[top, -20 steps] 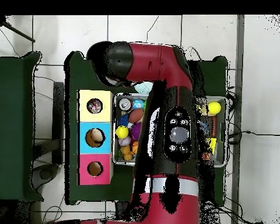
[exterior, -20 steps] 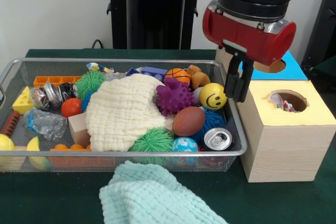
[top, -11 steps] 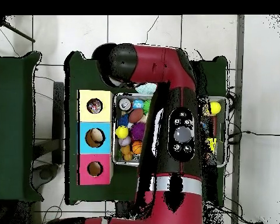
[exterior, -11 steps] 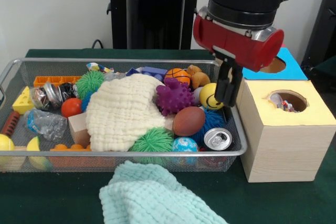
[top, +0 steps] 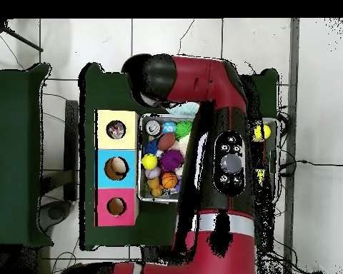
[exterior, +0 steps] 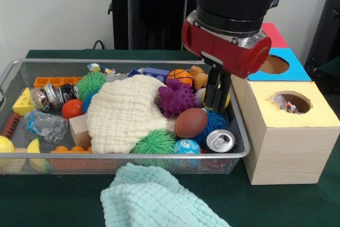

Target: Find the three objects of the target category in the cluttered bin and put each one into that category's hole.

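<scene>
Brown oval football-shaped ball (exterior: 191,122) lies long axis tilted, higher end towards the yellow-topped wooden box (exterior: 289,131) — black gripper (exterior: 215,99) just above-right, whether open or closed unclear.

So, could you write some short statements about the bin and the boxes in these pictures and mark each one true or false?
1. The gripper hangs over the bin's right end, in front of the yellow smiley ball. True.
2. A cream cloth lies on top of the toys in the bin. True.
3. The can stands on the yellow box. False: it lies in the bin, at the near right corner.
4. The light green cloth is inside the bin. False: it lies on the table in front of the bin.
5. The purple spiky ball touches the cream cloth. True.
</scene>
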Robot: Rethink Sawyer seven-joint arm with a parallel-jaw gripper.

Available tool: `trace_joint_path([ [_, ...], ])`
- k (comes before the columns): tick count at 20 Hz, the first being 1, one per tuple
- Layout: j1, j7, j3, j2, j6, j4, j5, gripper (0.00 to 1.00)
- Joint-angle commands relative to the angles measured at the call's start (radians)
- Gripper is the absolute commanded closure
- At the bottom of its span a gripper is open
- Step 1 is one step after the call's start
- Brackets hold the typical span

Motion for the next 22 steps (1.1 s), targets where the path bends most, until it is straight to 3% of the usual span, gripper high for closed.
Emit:
trace_joint_path([
  [1, -0.040, -0.272, 0.099, 0.040, -0.027, 0.087, -0.071, 1.00],
  [14, -0.101, -0.354, 0.156, 0.092, -0.011, 0.019, -0.134, 1.00],
  [19, -0.164, -0.432, 0.207, 0.105, -0.003, 0.020, -0.139, 1.00],
  [22, -0.176, -0.425, 0.215, 0.084, 0.001, 0.042, -0.149, 1.00],
])
